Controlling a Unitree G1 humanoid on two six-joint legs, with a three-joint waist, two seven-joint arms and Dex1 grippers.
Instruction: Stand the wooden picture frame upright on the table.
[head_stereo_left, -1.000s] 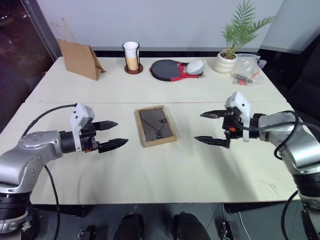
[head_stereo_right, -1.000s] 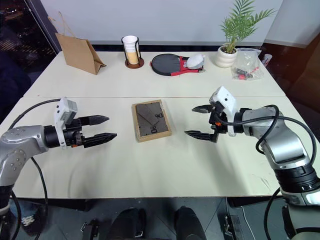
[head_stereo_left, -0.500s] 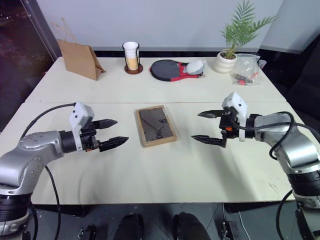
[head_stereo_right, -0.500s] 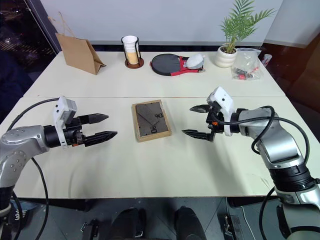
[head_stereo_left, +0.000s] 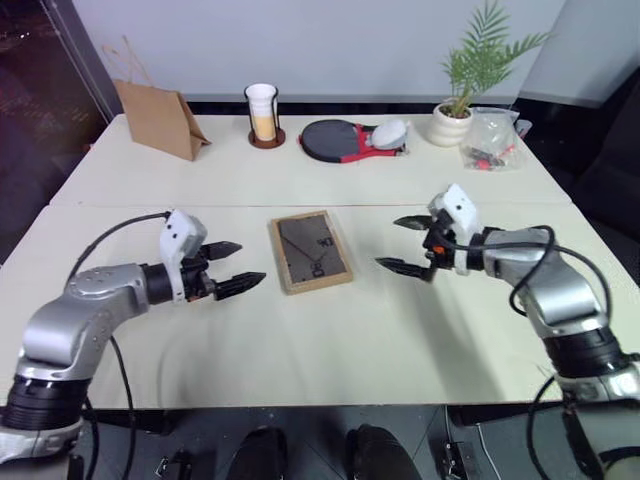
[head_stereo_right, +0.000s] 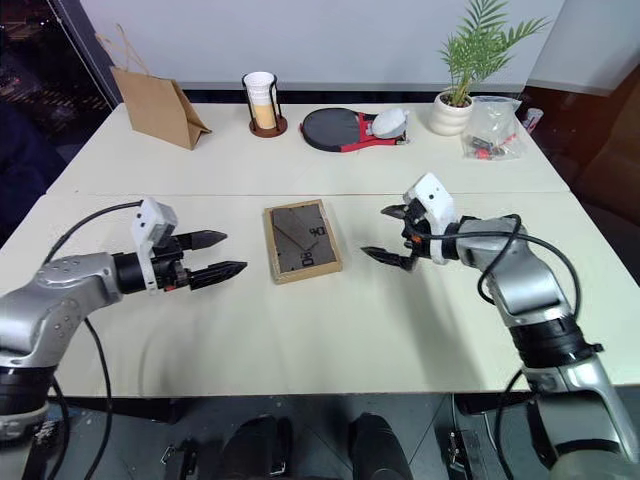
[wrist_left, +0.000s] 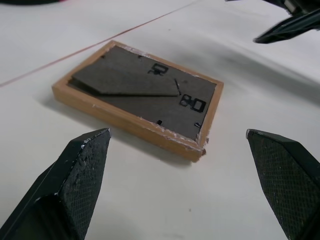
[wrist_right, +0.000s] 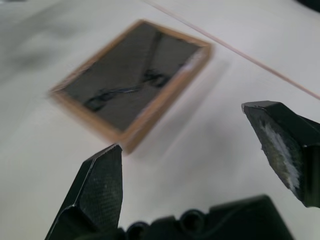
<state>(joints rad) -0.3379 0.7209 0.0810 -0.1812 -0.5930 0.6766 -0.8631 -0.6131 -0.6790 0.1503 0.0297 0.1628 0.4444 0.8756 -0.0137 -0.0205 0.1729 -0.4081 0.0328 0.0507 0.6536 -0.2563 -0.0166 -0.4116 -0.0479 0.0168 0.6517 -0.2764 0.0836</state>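
One wooden picture frame (head_stereo_left: 311, 251) lies flat, back side up, near the middle of the counter (head_stereo_left: 330, 340), just on the near side of the single seam where the two pale cream, wood-look tops join. It is a small rectangle with a light-wood rim and a matte, dark grey-brown back panel; a flat pointed stand lies folded against the panel, and small dark metal fittings sit on it.

Two grippers flank the frame, each with two black, tapered fingers whose inner faces carry a fine cross-hatched texture. The left gripper (head_stereo_left: 237, 270) is released, fingers spread wide, and hovers near the frame's left edge, apart from it. The right gripper (head_stereo_left: 405, 246) is likewise released and empty, fingers parted, near the frame's right edge and not touching it. Both point inward toward the frame, which appears between the fingers (wrist_left: 80, 175) in the left wrist view.

Along the far top stand, from left to right: one brown paper bag (head_stereo_left: 158, 118) with thin handles; one pale cup (head_stereo_left: 263, 110) in a dark wire holder on a round brown base; one paddle (head_stereo_left: 337, 139) with a round black face and red trim; one small white oval object (head_stereo_left: 389, 131) resting on the paddle's handle end; one green, feathery plant (head_stereo_left: 478, 60) in a round white pot; and one crinkled clear plastic bag (head_stereo_left: 492, 139) with small dark and red items inside.
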